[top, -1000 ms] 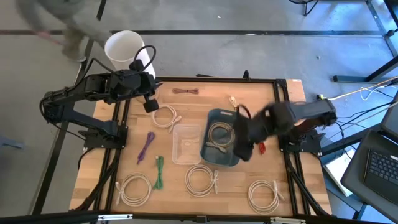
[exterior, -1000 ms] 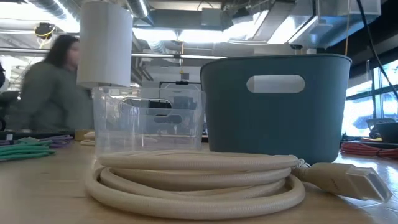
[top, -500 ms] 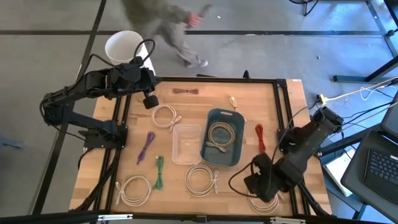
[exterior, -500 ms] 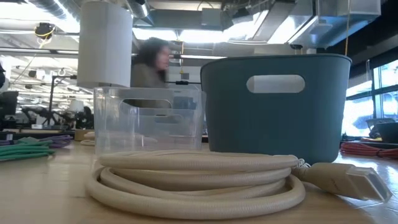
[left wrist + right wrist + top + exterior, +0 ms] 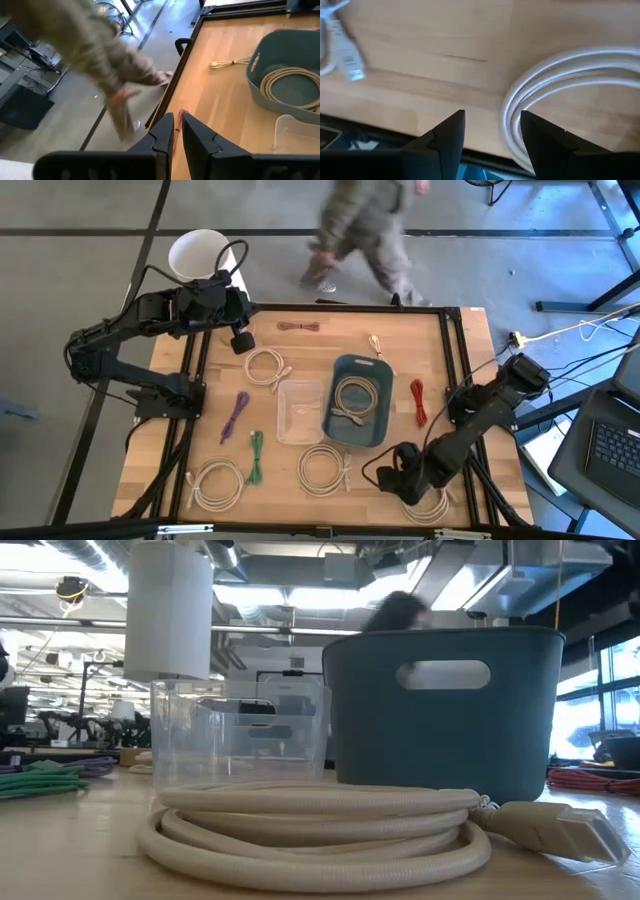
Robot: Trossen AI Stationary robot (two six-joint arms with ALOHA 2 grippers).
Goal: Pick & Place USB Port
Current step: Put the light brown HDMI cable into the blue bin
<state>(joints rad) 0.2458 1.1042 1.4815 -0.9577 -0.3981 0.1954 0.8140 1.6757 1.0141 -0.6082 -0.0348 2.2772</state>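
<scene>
High view: the right gripper is now lowered over the white coiled cable at the worktop's near right corner; half a second earlier it was slightly further right, and a second ago above the teal bin. A new pick appears to be starting. The left gripper waits unchanged at the far left edge.

Low view: bin, clear box and foreground coil are unmoved; a person has passed behind.

Left wrist view: jaws nearly pressed together, empty.

Right wrist view: jaws spread, empty, the coil just ahead of them.
</scene>
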